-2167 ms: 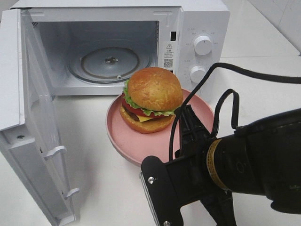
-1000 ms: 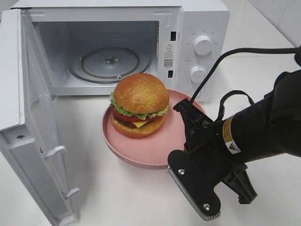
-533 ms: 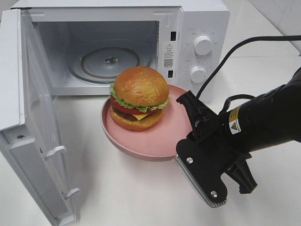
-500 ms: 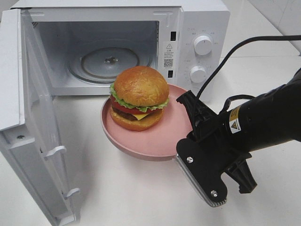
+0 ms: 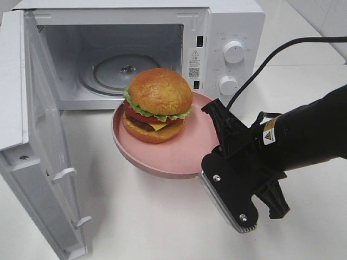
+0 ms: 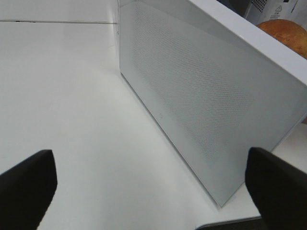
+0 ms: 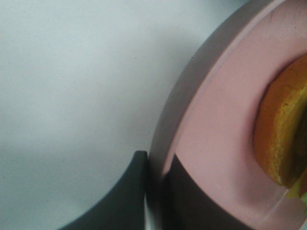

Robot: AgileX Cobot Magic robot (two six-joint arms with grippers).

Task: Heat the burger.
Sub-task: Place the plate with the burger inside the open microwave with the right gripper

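— What carried everything?
— A plain white table [image 5: 135, 216].
— And what stood directly on it?
— A white microwave [image 5: 233, 21], its door [image 5: 49, 135] swung wide open over the tabletop.

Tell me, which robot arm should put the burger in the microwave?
Right. The right gripper is shut on the rim of the pink plate, which carries the burger, just before the open microwave. The left gripper is open, holds nothing, and sits outside the door.

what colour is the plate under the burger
Plain pink, no pattern. The plate shows best in the exterior high view.
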